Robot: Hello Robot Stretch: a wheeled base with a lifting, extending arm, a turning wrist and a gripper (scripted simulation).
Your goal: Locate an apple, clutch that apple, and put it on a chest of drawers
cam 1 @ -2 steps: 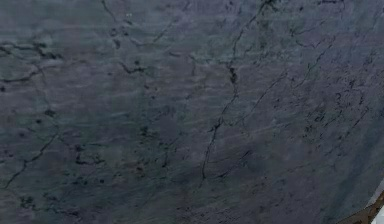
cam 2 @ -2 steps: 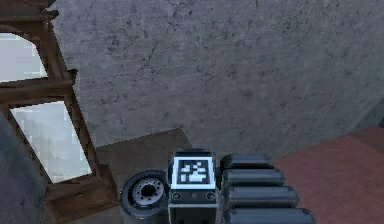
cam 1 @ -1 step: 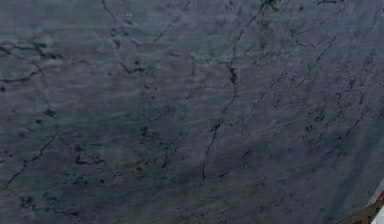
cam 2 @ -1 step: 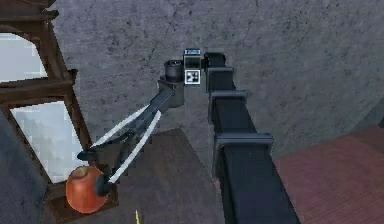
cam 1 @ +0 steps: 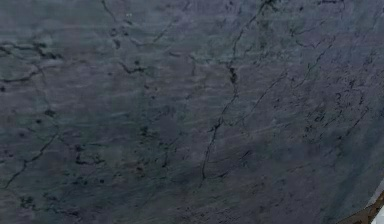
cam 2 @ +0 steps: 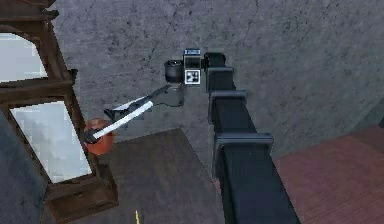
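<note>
Dark grey marble [cam 1: 190, 110] w/ thin black veins is seen across the forward view. Whether it's a wall or a slab up close can't be told.

Over to the arm side view: the same kinda grey marble wall [cam 2: 300, 50] is seen at the back. A wooden cabinet [cam 2: 70, 90] w/ pale glass panes [cam 2: 45, 135] is planted at that view's left, so everything else gets placed off that cabinet. The arm [cam 2: 240, 140] is seen as a dark square bar well to the cabinet's right, w/ white marker squares [cam 2: 192, 72] at its far end. The gripper [cam 2: 110, 117] is pointed back toward the cabinet, its fingers [cam 2: 140, 103] slanted down and ending just beside the frame. A red blob [cam 2: 97, 137], roundish and apple-ish in colour, is found right at the fingertips, up against the cabinet's frame post. Whether it's held or just resting against the woodwork can't be told, and fingers spread vs pressed together can't be told either. Brown floor [cam 2: 160, 170] is seen by the cabinet's foot, w/ reddish floor [cam 2: 340, 170] further off past the arm.
</note>
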